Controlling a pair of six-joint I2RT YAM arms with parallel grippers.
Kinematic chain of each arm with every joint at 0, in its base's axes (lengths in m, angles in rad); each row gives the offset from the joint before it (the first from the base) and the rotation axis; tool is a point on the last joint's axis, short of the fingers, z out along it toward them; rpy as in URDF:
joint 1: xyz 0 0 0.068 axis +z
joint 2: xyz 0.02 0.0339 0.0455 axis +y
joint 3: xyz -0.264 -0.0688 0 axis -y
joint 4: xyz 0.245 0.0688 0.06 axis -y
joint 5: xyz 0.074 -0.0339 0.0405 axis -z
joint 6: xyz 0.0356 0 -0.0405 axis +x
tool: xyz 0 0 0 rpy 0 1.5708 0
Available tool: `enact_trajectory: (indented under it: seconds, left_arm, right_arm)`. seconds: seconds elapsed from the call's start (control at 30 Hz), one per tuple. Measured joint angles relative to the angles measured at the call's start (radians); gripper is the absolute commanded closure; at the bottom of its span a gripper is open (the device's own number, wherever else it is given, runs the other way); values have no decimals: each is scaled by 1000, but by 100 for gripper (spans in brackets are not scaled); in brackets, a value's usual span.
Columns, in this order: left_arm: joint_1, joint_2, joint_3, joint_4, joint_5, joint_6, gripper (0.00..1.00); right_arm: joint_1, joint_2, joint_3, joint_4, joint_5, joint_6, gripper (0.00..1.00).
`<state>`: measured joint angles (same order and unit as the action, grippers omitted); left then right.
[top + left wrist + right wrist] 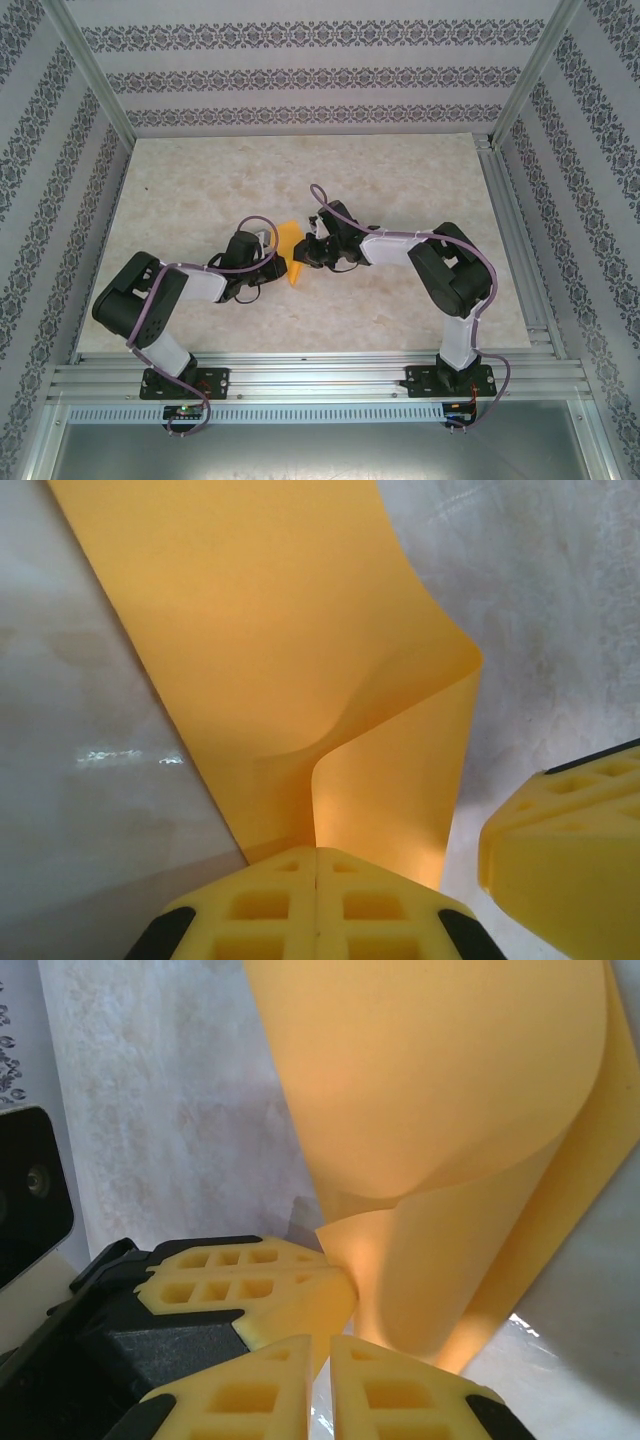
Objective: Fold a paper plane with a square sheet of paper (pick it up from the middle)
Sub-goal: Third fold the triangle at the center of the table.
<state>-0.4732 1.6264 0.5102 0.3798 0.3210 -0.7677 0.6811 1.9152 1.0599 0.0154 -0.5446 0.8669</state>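
The left gripper [315, 870] is pinching, jaws pressed together, the near end of the curled paper sheet [289, 245], which is extending far.

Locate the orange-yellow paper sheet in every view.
Top external: the sheet is a small strip near the picture's centre.
Left wrist: the sheet spans the upper middle, curling down to the bottom.
Right wrist: the sheet is curled at the upper right.
Shared landmark: the marbled table beneath it.
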Motion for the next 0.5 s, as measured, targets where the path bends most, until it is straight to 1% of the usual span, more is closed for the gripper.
enact_trajectory:
  seconds: [0.5]
  left_arm:
    - [0,7,0,0,-13,0,100]
  right_arm:
    - [0,29,25,-23,-8,-3,87]
